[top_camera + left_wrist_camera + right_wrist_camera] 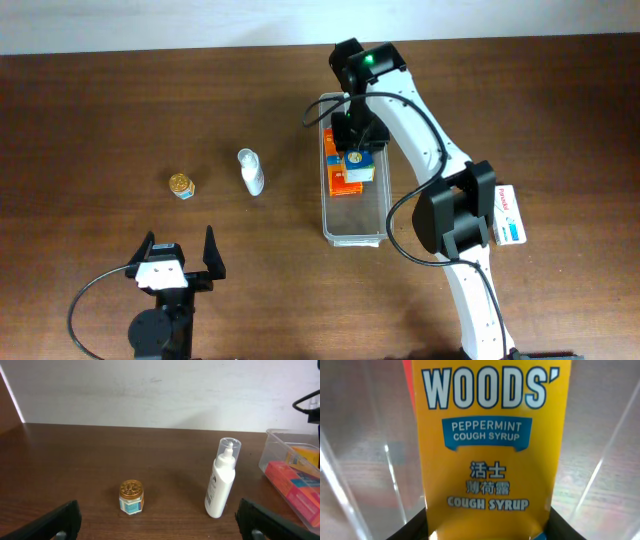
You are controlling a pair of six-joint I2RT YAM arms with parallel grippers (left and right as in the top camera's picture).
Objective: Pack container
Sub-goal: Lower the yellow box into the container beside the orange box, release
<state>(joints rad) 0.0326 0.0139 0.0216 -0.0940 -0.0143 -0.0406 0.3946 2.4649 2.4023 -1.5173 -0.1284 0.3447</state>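
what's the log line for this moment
left gripper: open, empty | right gripper: holding cough syrup box between bin walls | jar, bottle: on table

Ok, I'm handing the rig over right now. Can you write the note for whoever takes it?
Left pincer: open, empty, raised over the table near its front edge.
Right pincer: shut on the Woods' cough syrup box, held at the container, not released.
Done: a red-orange box already lies in the container.
Left: release the syrup box, then pack the gold-lidded jar and the white bottle, both on the table left of the container.
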